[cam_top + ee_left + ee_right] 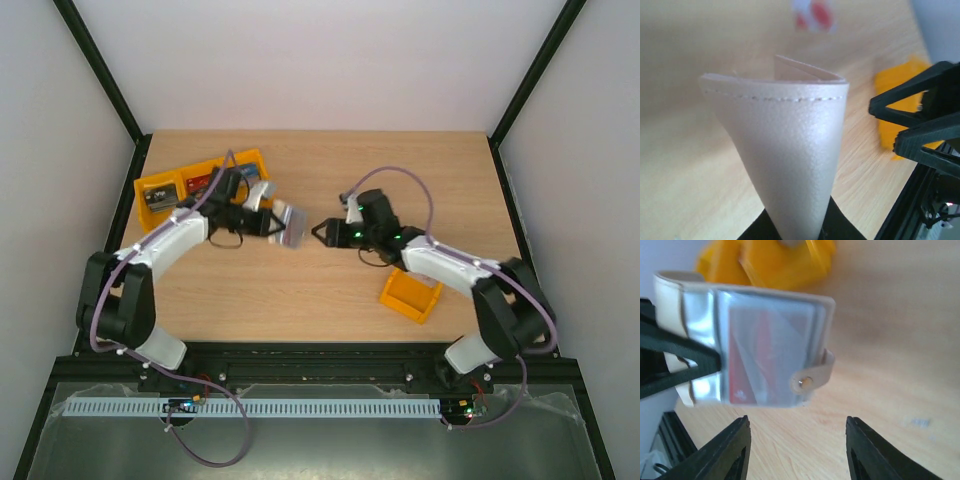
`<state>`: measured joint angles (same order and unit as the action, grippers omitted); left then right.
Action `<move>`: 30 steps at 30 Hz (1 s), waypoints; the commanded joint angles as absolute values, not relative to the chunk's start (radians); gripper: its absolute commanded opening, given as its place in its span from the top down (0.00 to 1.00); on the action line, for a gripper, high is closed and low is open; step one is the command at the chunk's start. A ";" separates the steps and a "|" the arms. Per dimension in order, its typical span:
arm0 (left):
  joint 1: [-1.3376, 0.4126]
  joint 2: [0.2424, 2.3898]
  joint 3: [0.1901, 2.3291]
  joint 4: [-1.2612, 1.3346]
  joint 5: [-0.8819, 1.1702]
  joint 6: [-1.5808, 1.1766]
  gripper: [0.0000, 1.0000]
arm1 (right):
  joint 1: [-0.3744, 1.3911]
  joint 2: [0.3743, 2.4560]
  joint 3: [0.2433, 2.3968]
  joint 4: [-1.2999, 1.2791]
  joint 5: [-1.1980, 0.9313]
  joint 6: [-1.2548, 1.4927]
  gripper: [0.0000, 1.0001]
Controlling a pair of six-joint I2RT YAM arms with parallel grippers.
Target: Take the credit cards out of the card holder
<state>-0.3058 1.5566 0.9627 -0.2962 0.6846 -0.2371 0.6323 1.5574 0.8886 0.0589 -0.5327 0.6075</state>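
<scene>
My left gripper (270,222) is shut on the cream-white card holder (290,226) and holds it above the table's middle. In the left wrist view the holder's stitched cream cover (785,140) fills the frame above my left gripper (796,231). In the right wrist view its clear sleeves (765,350) face the camera with a dark red card (747,355) inside and the snap tab (812,380) hanging loose. My right gripper (322,233) is open and empty just right of the holder; in its own view my right gripper (797,442) sits below it. A blurred white card with a red circle (812,14) lies on the table beyond.
A long orange-yellow bin (200,185) with dark and red items in its compartments stands at the back left behind the left arm. A small orange bin (411,295) sits near the front right, under the right arm. Black frame posts rise at the table's back corners.
</scene>
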 commanded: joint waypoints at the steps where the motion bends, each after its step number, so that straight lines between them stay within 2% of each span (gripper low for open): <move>1: -0.302 1.453 1.237 -0.638 0.724 0.123 0.98 | 0.572 1.385 0.861 0.188 -0.634 0.510 0.44; 4: -0.299 1.416 1.421 -0.799 0.808 0.227 0.98 | 0.571 1.304 0.867 0.276 -0.739 0.469 0.32; 9: -0.303 1.375 1.621 -0.989 0.950 0.314 0.98 | 0.571 1.238 0.872 0.458 -0.872 0.501 0.18; 12: -0.305 1.344 1.669 -1.020 0.969 0.316 0.98 | 0.571 1.221 0.863 0.573 -0.932 0.547 0.15; 19: -0.305 1.318 1.736 -1.061 0.994 0.342 0.98 | 0.581 1.193 0.853 0.628 -0.830 0.597 0.22; 25: -0.305 1.312 1.738 -1.079 1.034 0.364 0.98 | 0.595 1.193 0.864 0.594 -0.742 0.587 0.42; 30: -0.308 1.313 1.734 -1.086 1.058 0.377 0.98 | 0.636 1.223 0.906 0.561 -0.743 0.544 0.43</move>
